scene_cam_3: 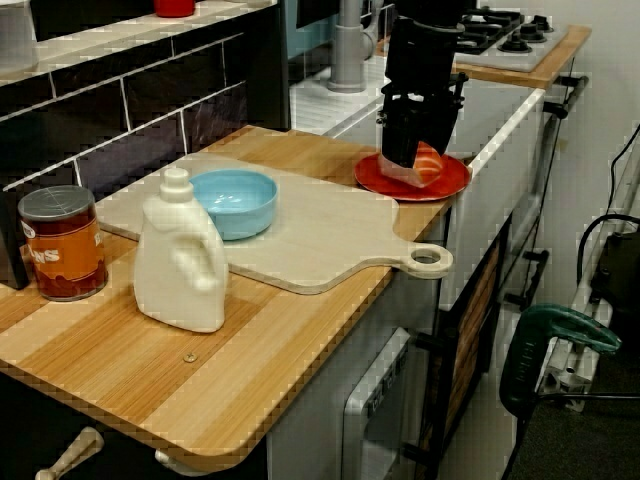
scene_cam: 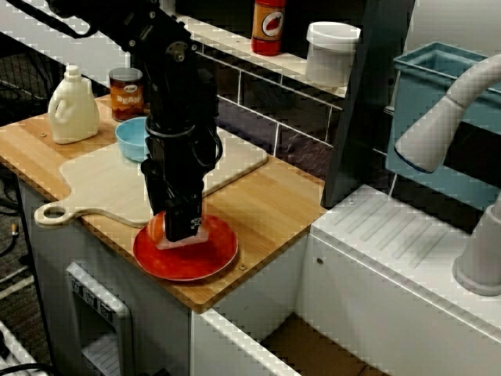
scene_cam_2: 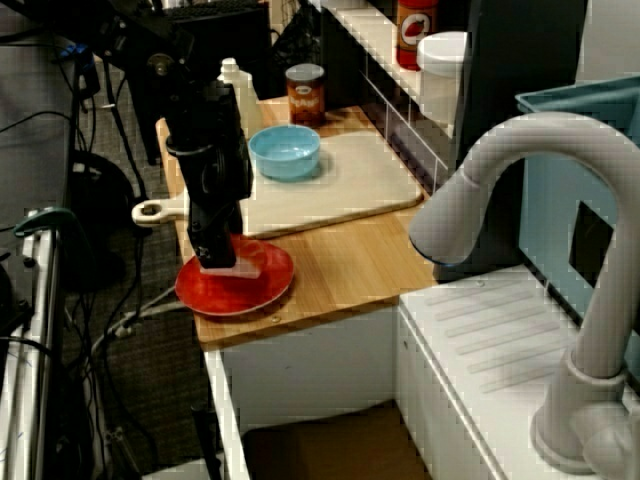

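- The black robot gripper (scene_cam: 182,229) is reaching straight down over the round red plate (scene_cam: 210,262). Its tips are sitting at an orange and pale lump (scene_cam: 156,229), and its own body is hiding their grip.
- The plate is lying near the front edge of the wooden countertop (scene_cam: 270,205), just beside the pale wooden cutting board with a looped handle (scene_cam: 102,184).
- A small light-blue bowl (scene_cam: 130,141) is resting on the board, behind the arm.
- A cream plastic jug (scene_cam: 73,110) and an orange-labelled tin can (scene_cam: 126,94) are standing at the counter's far left.

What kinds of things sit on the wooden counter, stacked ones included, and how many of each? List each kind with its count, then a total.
plate: 1
food: 1
board: 1
bowl: 1
jug: 1
can: 1
Total: 6
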You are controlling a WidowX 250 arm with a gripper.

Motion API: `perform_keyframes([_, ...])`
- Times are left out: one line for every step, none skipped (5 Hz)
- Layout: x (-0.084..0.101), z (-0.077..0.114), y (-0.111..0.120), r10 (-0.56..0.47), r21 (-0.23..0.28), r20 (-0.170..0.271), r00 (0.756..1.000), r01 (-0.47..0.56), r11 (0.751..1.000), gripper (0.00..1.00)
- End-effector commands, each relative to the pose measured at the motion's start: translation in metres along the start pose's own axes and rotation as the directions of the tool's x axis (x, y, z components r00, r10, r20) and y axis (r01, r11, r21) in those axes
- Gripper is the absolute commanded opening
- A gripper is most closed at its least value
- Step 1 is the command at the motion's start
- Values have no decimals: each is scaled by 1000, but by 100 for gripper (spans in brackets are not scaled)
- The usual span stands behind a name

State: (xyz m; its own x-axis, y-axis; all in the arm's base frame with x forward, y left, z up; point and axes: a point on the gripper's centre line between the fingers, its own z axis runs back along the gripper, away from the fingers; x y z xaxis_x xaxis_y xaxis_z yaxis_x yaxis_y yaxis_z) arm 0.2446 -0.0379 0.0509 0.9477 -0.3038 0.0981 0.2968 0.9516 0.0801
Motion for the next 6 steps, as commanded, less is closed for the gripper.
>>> perform_keyframes([2,21,17,31,-9,16,999,-31,999,100])
perform_keyframes([3,32,23,72,-33,18,997,-72,997,100])
perform_keyframes([5,46,37,159,-23,30,987,-159,987,100])
perform_keyframes([0,65,61,211,-38,95,973,-208,977,100])
perform_keyframes([-5,69,79,239,3,175,955,-243,970,100])
perform_keyframes([-2,64,95,262,19,185,947,-270,963,100])
